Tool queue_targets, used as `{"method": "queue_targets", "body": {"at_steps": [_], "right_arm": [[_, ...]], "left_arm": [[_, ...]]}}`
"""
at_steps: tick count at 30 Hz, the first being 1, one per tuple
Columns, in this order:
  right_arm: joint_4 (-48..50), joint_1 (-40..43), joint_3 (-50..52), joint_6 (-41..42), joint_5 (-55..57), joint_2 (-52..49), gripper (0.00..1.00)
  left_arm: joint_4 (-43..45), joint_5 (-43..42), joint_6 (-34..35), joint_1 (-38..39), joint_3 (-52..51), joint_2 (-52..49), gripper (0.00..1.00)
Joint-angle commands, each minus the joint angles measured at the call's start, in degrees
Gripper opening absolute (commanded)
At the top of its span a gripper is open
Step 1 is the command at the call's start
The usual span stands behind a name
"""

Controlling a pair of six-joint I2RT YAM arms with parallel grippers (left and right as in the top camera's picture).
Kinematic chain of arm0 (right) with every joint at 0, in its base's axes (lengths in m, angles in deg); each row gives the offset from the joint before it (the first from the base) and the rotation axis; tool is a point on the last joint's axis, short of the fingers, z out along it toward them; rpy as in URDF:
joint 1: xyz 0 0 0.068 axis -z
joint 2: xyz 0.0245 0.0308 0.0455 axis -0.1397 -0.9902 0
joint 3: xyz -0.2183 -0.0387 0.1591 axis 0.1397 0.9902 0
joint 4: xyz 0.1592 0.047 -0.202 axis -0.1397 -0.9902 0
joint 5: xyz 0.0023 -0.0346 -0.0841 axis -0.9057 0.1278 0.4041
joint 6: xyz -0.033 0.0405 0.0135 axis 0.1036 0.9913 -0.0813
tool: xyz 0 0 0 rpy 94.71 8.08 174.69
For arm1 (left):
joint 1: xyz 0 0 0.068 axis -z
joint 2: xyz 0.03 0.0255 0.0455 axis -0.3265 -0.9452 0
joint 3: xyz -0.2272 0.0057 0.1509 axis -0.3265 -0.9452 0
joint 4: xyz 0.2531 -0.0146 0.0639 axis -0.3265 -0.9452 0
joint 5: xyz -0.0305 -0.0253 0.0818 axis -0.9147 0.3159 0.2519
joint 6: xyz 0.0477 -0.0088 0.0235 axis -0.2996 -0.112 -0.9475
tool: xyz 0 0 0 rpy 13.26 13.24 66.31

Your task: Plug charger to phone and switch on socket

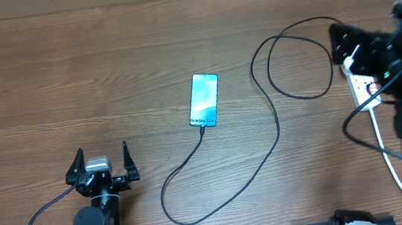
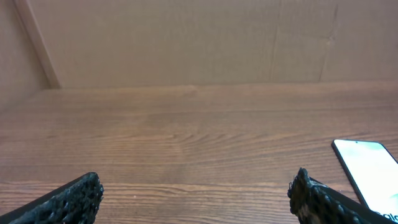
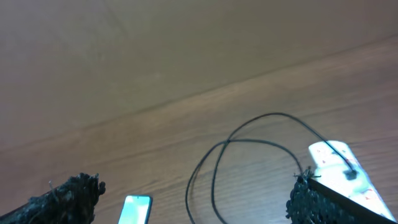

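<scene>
The phone lies flat mid-table with its cyan screen lit; it also shows in the left wrist view as the phone and small in the right wrist view as the phone. The thin black charger cable meets the phone's lower edge, curves down and back up, then loops toward the white socket at the right. A black plug sits on the socket. My right gripper hovers open over the socket's far end. Down at the lower left, well away from the phone, my left gripper stands open and empty.
The socket's thicker white cord runs down toward the table's front edge, beside the right arm's base. A cardboard wall stands along the table's far side. The cable's loop lies on the wood between phone and socket.
</scene>
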Motion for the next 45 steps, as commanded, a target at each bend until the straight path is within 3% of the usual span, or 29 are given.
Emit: {"method": "queue_targets", "body": {"at_steps": [1, 8, 21, 35, 45], "right_arm": [[4.79, -1.84, 5.70, -0.02, -0.07, 3.72, 1.00], [18.56, -4.81, 17.51, -0.04, -0.02, 10.08, 1.00], [33.22, -6.67, 33.40, -0.02, 0.13, 22.34, 1.00], [39.56, -6.67, 47.25, -0.02, 0.13, 32.70, 1.00], [50.88, -6.71, 60.39, 0.00, 0.11, 42.58, 1.00]], "left_arm": [[0.11, -0.66, -0.68, -0.35, -0.20, 0.63, 0.99], [0.11, -0.66, -0.68, -0.35, -0.20, 0.63, 0.99], [0.11, -0.66, -0.68, -0.35, -0.20, 0.63, 0.99], [0.11, -0.66, -0.68, -0.35, -0.20, 0.63, 0.99], [0.11, -0.66, -0.68, -0.35, -0.20, 0.63, 0.99]]}}
